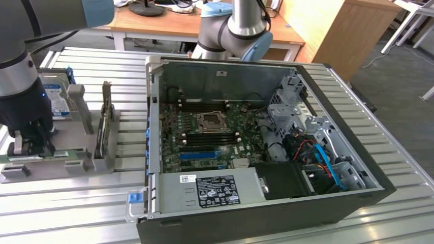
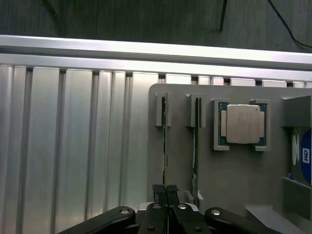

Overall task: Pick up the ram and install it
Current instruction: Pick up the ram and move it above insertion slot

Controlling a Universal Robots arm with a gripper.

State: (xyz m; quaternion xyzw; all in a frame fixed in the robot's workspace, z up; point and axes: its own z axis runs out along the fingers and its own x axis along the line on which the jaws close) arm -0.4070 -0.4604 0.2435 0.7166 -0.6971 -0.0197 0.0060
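The ram (image 2: 165, 146) is a thin green stick held on edge just above its slot in the grey holder (image 2: 229, 175). My gripper (image 2: 166, 191) is shut on its near end, the two black fingers pressed together over the board's edge. At the exterior view's left, the gripper (image 1: 30, 147) stands low over the holder (image 1: 74, 170). The green ram (image 1: 48, 155) with its pale label lies along the holder's front, lifted out of its slot. The open computer case (image 1: 339, 152) sits to the right, and its long black motherboard slots (image 1: 207, 133) are apart from the gripper.
A second green stick (image 2: 196, 146) stands in the neighbouring slot, and a processor chip (image 2: 242, 124) rests in its own pocket. A blue-labelled drive (image 1: 58, 99) stands behind the gripper. A dark card (image 1: 105, 122) rises upright between holder and case. Ribbed aluminium table (image 1: 81, 203) surrounds everything.
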